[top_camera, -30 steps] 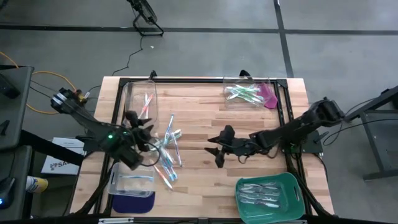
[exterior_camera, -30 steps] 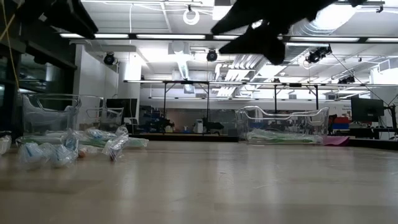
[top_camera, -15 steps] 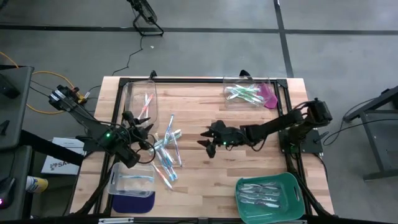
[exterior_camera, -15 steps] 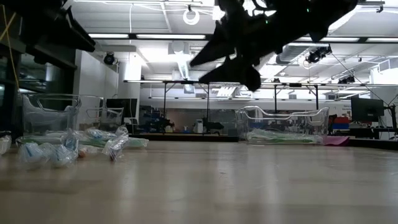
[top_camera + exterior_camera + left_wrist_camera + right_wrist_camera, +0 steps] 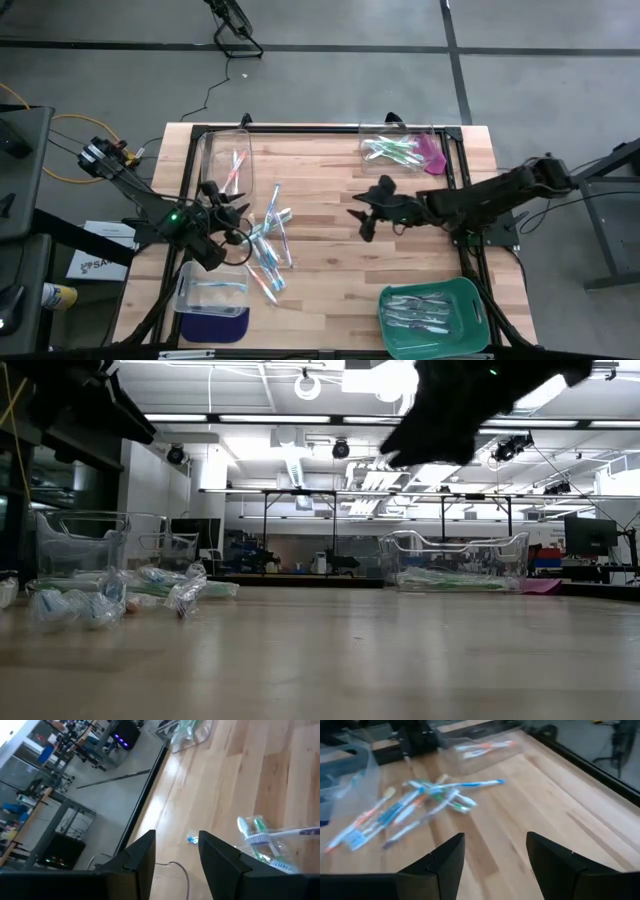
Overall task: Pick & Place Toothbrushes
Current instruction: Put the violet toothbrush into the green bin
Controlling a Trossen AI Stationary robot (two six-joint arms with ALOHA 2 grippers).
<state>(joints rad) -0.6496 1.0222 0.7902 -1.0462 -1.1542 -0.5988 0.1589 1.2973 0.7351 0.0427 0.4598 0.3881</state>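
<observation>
A loose pile of toothbrushes [image 5: 268, 242], blue, green, pink-orange and pale, lies flat on the wooden table left of centre; some are in clear wrappers [image 5: 110, 598]. My left gripper [image 5: 238, 218] hovers open just left of the pile, with a few toothbrushes [image 5: 272, 842] ahead of its fingers. My right gripper [image 5: 364, 216] hangs open above the table's middle, to the right of the pile [image 5: 432, 800], and is a dark shape high in the low view [image 5: 450, 420]. Nothing is between either pair of fingers.
A clear bin [image 5: 228, 165] at the far left holds pink toothbrushes. Another clear bin [image 5: 398, 150] at the far right holds green ones, with a pink piece [image 5: 436, 156] beside it. A green tray [image 5: 470, 300] with pale toothbrushes sits near right, and a clear bin [image 5: 212, 290] on a blue mat near left.
My right gripper first went toward the table's left, closer to the pile, then drew back toward the right and far edge, staying open and above the table. The toothbrushes have not moved.
</observation>
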